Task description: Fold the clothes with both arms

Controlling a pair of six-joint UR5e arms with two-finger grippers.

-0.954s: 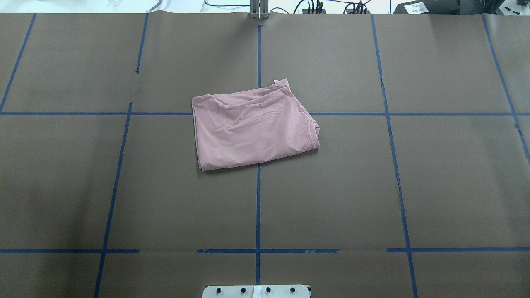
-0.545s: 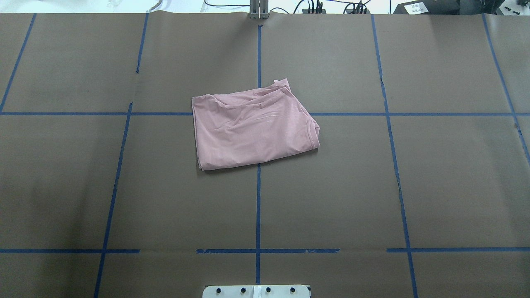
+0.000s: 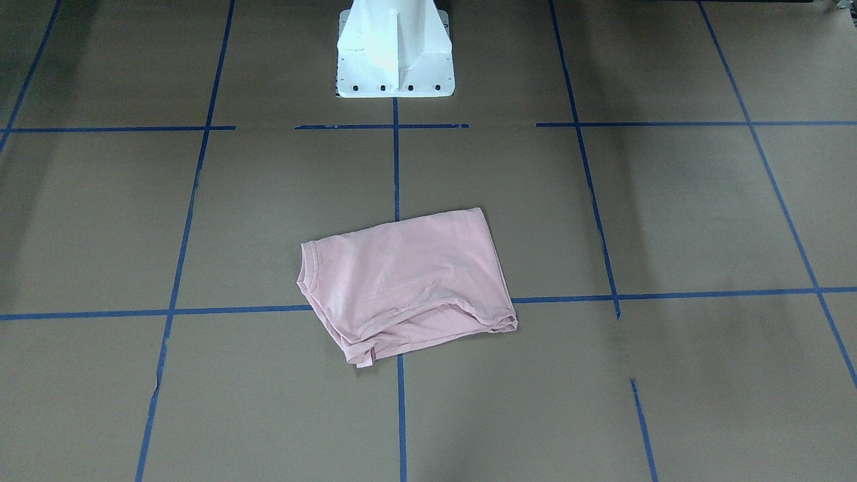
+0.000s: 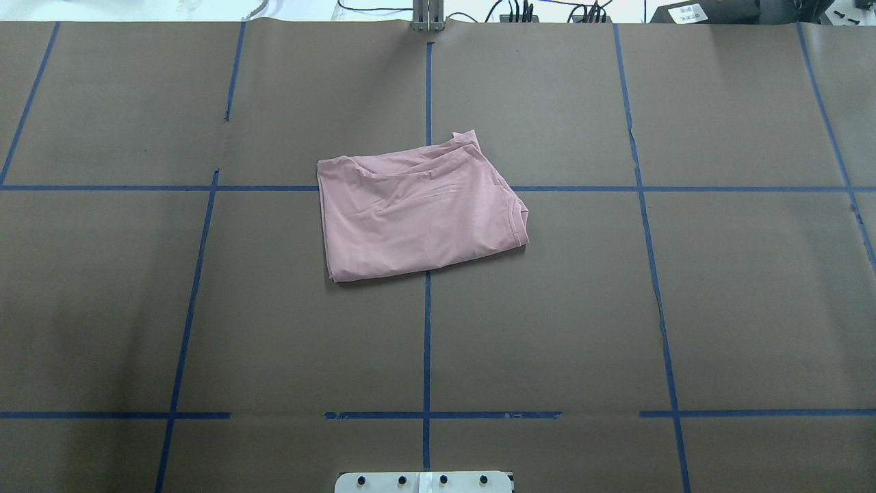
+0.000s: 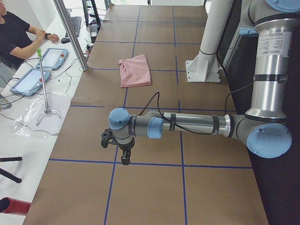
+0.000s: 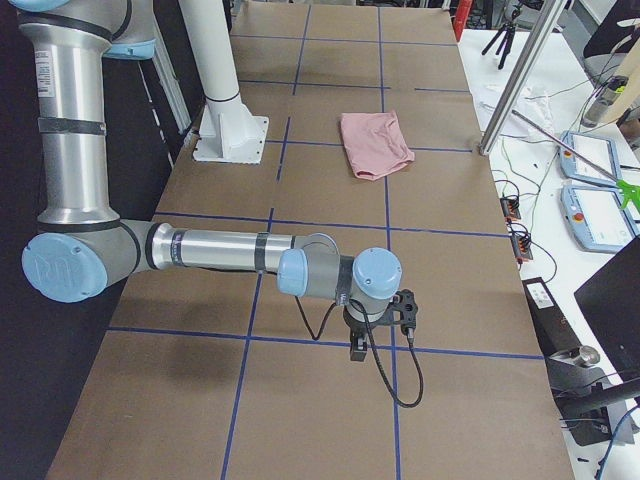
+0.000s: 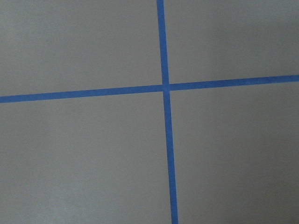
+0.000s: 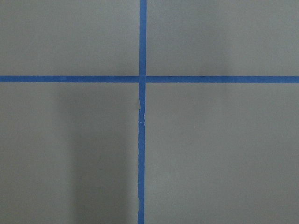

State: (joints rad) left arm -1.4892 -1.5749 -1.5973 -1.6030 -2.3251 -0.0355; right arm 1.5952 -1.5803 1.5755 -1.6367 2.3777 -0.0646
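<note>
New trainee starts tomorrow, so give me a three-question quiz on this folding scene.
1. True or false: the T-shirt lies folded, touched by neither the left gripper nor the right gripper.
2. The T-shirt lies: A) where two blue tape lines cross; B) against the white pedestal; C) under an arm.
3. Fill in: both grippers show only in the two ____ views.
Key: 1 true; 2 A; 3 side.

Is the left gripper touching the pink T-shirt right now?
Apart. The exterior left view shows the left gripper hanging over the table, with the pink T-shirt lying much farther along it, bare surface between them.
</note>
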